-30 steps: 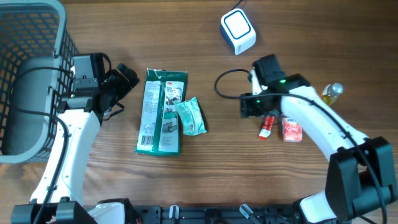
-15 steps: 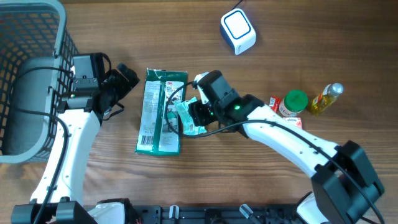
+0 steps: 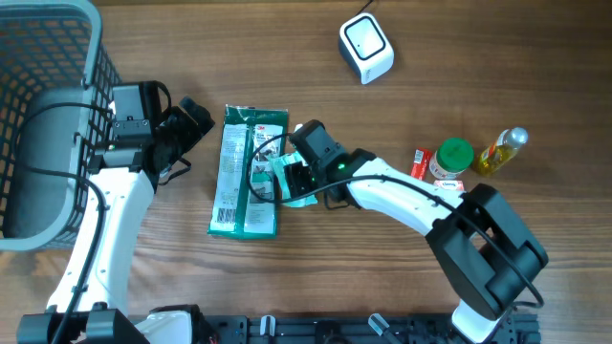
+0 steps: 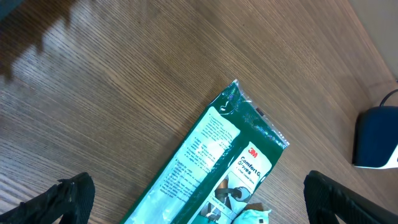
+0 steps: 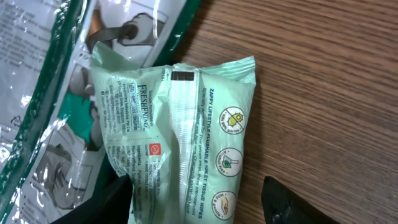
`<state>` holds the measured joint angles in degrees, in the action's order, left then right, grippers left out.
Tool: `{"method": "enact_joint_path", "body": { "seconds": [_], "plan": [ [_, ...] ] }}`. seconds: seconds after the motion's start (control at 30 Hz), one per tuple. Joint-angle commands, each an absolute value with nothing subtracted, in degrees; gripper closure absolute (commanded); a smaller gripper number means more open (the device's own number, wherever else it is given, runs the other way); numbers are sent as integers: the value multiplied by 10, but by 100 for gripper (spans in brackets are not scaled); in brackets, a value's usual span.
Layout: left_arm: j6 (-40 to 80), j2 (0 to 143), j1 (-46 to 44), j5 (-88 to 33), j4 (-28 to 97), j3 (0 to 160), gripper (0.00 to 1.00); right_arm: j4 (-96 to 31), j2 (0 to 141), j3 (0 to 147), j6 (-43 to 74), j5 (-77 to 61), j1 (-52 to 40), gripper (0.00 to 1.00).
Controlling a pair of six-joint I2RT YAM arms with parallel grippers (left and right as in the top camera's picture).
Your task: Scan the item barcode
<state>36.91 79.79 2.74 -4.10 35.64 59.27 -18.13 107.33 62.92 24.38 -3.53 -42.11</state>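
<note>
Straddling the pale green plastic wipes packet (image 5: 186, 124), which overlaps the 3 o'clock edge of the long green glove pack (image 3: 239, 182), the right gripper (image 5: 194, 202) stands open; pinching across its middle should avoid snagging the pack beneath. At 9 o'clock, the left gripper (image 3: 191, 119) gapes empty

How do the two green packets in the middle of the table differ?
Size: the dark green pack is far longer and wider than the wipes packet.
Colour: the dark green pack has a white printed panel, while the wipes packet is pale mint all over.
Pose: the dark green pack lies flat on the table; the wipes packet sits askew, overlapping the pack's right edge.
Both are soft, sealed, printed plastic packets.
</note>
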Motion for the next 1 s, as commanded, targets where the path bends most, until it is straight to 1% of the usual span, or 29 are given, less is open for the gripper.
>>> {"method": "enact_joint_path", "body": {
  "seconds": [0.0,0.07,0.13,0.2,0.33,0.4,0.47,0.53,0.6,0.63,0.87,0.97],
  "plan": [
    [363,788,30,-31,354,599,0,-201,1079,627,275,-19,-392,36],
    [363,788,30,-31,354,599,0,-222,1068,627,272,-16,-368,37],
    [363,788,30,-31,354,599,0,-258,1050,627,265,18,-343,37],
    [363,788,30,-31,354,599,0,-269,1034,627,234,20,-324,37],
    [363,788,30,-31,354,599,0,-269,986,627,201,-22,-289,31],
    [363,788,30,-31,354,599,0,-271,964,627,201,-62,-274,31],
    [363,788,30,-31,354,599,0,-270,958,627,201,-146,-256,44],
    [363,788,30,-31,354,599,0,-276,962,627,201,-199,-241,57],
    [363,788,30,-31,354,599,0,-284,966,625,201,-201,-230,69],
    [362,788,30,-31,354,599,0,-284,969,625,201,-201,-225,71],
    [365,788,30,-31,353,599,0,-284,984,625,212,-209,-187,69],
    [365,788,30,-38,279,599,0,-288,987,625,210,-211,-177,69]
  ]
}}
